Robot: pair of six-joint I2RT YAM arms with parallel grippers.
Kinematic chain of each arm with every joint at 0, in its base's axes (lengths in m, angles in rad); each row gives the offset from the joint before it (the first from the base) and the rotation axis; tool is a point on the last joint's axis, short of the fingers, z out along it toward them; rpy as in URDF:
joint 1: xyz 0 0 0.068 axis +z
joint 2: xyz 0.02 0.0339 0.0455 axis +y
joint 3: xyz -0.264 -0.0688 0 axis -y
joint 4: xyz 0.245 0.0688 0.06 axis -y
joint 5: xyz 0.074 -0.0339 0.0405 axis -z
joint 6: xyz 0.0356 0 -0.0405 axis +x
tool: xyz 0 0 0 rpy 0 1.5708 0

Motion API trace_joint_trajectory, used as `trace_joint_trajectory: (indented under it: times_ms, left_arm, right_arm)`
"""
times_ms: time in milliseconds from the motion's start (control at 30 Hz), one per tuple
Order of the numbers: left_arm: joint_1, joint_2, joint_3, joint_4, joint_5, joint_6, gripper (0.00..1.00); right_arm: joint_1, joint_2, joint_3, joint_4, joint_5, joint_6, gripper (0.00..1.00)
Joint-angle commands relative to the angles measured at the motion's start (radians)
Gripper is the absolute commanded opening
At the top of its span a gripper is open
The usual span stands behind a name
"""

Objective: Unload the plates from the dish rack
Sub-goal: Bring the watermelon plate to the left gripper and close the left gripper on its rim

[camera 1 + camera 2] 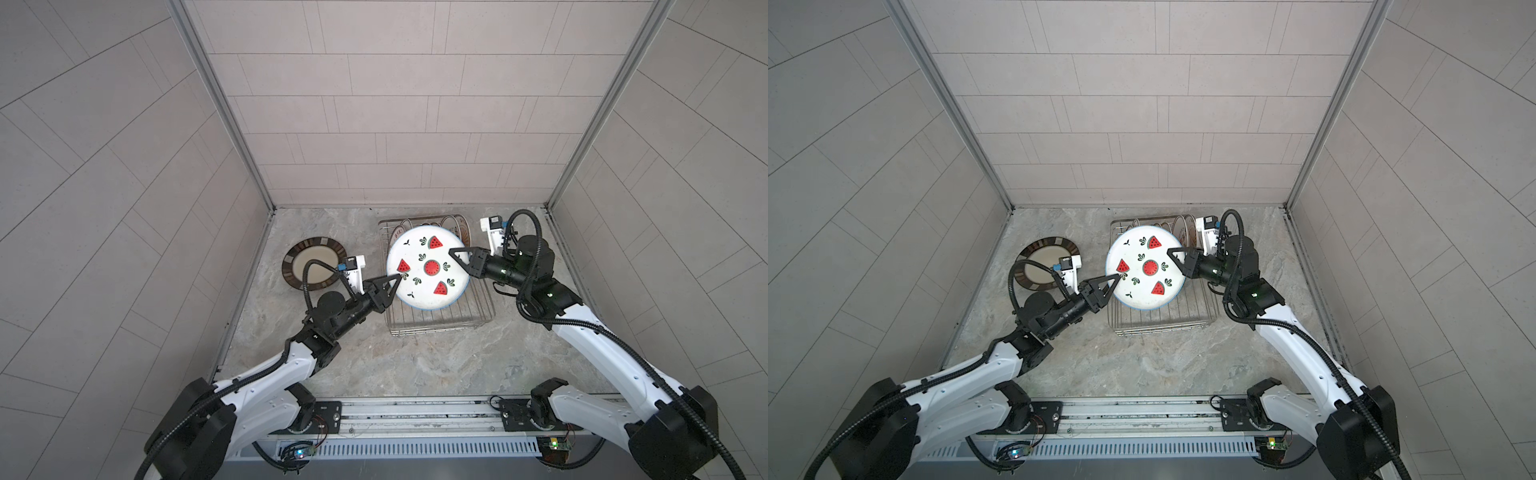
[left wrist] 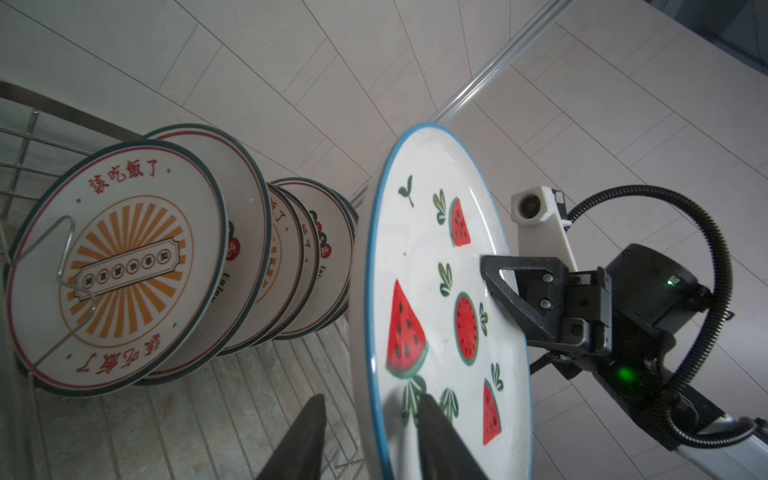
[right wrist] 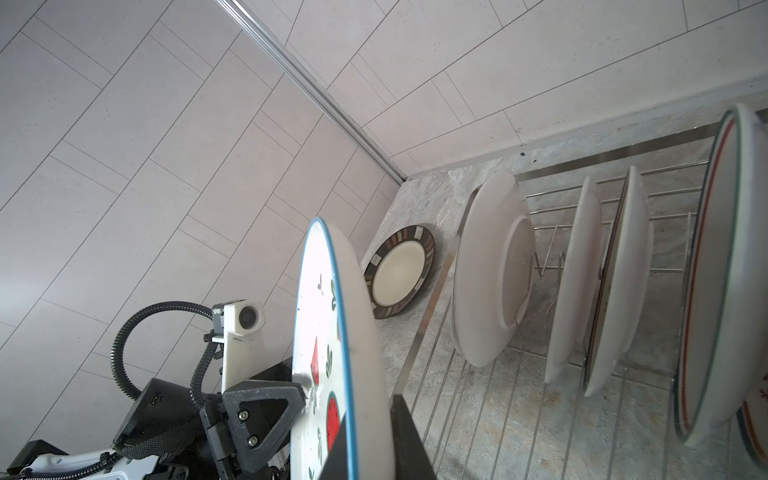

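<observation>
- Holding watermelon plate [image 1: 428,270] by its right rim: right gripper [image 1: 453,252] clenched on it, patterned face up, above dish rack [image 1: 440,326].
- left gripper [image 1: 398,278] sits at the plate's left rim. Its fingers [image 2: 440,440] straddle the edge, one on the patterned face, with a gap showing at the other. Cannot tell if it grips.
- other plates [image 2: 120,266] stand on edge in the rack's far end.
- brown-rimmed plate [image 1: 318,251] lies flat on table [image 1: 374,365], left of rack.
</observation>
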Motion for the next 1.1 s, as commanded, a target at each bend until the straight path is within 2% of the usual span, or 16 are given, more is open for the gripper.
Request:
trace_joint_trajectory:
  times_ms: [0, 133, 233, 367, 500, 700, 767, 833, 933, 1067]
  left_arm:
    - [-0.006, 0.026, 0.04, 0.077, 0.058, -0.034, 0.32]
    - [-0.006, 0.051, 0.043, 0.108, 0.073, -0.054, 0.25]
    - [-0.006, 0.053, 0.045, 0.111, 0.08, -0.064, 0.13]
    - [-0.006, 0.045, 0.04, 0.11, 0.069, -0.067, 0.07]
    - [-0.006, 0.027, 0.034, 0.088, 0.042, -0.064, 0.05]
    - [-0.006, 0.014, 0.023, 0.094, 0.012, -0.073, 0.0]
    - [-0.005, 0.013, 0.022, 0.095, 0.007, -0.077, 0.0]
    - [0.0, 0.009, 0.018, 0.1, 0.001, -0.087, 0.0]
    - [0.025, 0.007, -0.004, 0.16, 0.009, -0.125, 0.0]
    - [0.062, -0.027, -0.013, 0.147, 0.01, -0.138, 0.0]
  right_arm:
    - [0.015, -0.015, 0.018, 0.125, -0.02, 0.002, 0.12]
    - [0.023, -0.006, 0.024, 0.112, -0.012, -0.012, 0.12]
    - [0.03, -0.001, 0.024, 0.102, 0.0, -0.023, 0.12]
    - [0.041, 0.006, 0.024, 0.072, 0.027, -0.051, 0.15]
    - [0.059, 0.01, 0.028, 0.034, 0.061, -0.086, 0.3]
    - [0.085, 0.012, 0.023, 0.014, 0.093, -0.116, 0.43]
    - [0.095, 0.015, 0.025, 0.003, 0.101, -0.127, 0.56]
    - [0.105, 0.011, 0.031, -0.028, 0.124, -0.146, 0.77]
    - [0.113, -0.01, 0.017, -0.048, 0.167, -0.155, 0.99]
    - [0.139, -0.067, -0.021, -0.05, 0.248, -0.207, 1.0]
